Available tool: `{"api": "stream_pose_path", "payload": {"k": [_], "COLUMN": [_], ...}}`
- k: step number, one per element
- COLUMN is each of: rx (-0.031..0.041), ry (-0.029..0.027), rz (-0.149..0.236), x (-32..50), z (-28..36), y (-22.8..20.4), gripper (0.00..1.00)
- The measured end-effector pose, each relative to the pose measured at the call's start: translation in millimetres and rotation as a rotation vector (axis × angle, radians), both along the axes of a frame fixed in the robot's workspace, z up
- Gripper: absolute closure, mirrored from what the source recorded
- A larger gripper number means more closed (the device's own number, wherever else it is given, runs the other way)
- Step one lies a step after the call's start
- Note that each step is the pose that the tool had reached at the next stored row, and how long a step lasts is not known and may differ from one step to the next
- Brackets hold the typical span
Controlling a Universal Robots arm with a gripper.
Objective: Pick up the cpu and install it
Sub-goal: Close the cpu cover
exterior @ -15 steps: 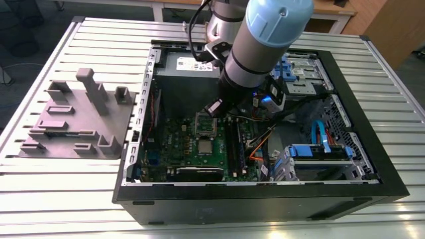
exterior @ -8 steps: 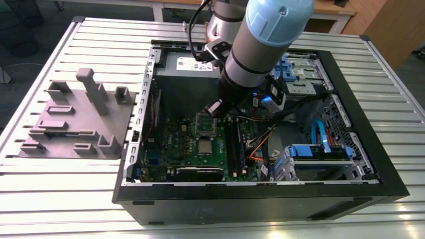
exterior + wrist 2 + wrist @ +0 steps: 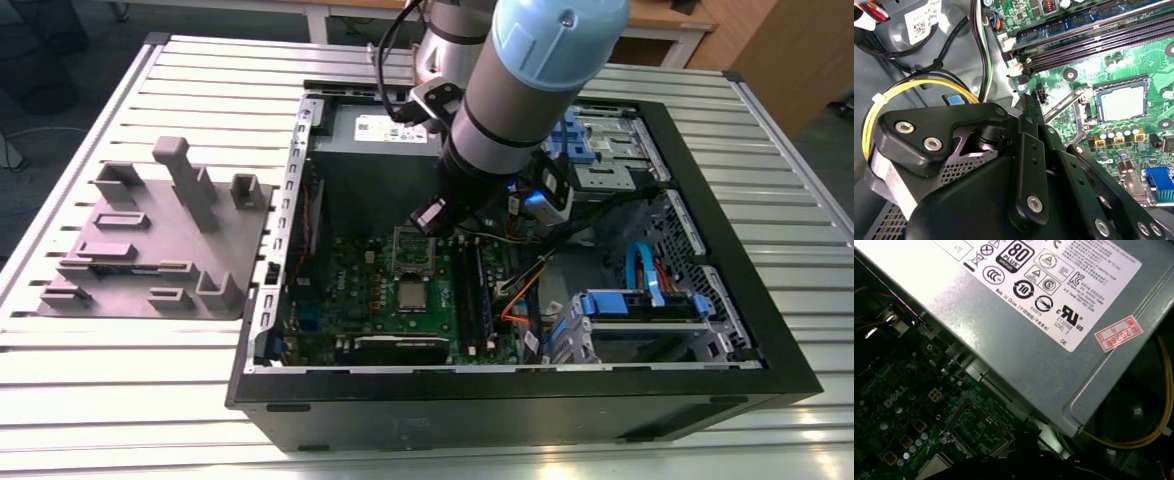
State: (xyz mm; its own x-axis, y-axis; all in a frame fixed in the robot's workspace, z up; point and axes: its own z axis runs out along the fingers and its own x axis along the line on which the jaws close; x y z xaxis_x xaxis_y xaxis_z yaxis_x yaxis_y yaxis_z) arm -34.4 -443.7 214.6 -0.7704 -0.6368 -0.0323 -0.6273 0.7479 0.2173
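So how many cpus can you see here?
1. The cpu lies in the socket on the green motherboard inside the open case; the arm covers part of the board, so another may be hidden.

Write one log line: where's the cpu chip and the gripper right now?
cpu: lying in motherboard socket | gripper: above board inside computer case | grey holder block: outside case on table

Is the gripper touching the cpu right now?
Apart. In the second wrist view the cpu lies in its socket on the motherboard, with bare green board showing between it and the black gripper.
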Motion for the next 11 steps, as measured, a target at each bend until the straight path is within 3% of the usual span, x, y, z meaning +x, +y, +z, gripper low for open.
{"api": "stream_pose_path", "payload": {"k": [11], "rx": [0.0], "ry": [0.0001], "rz": [0.018], "x": [-2.1], "z": [5.8], "y": [0.0], "gripper": [0.89]}}
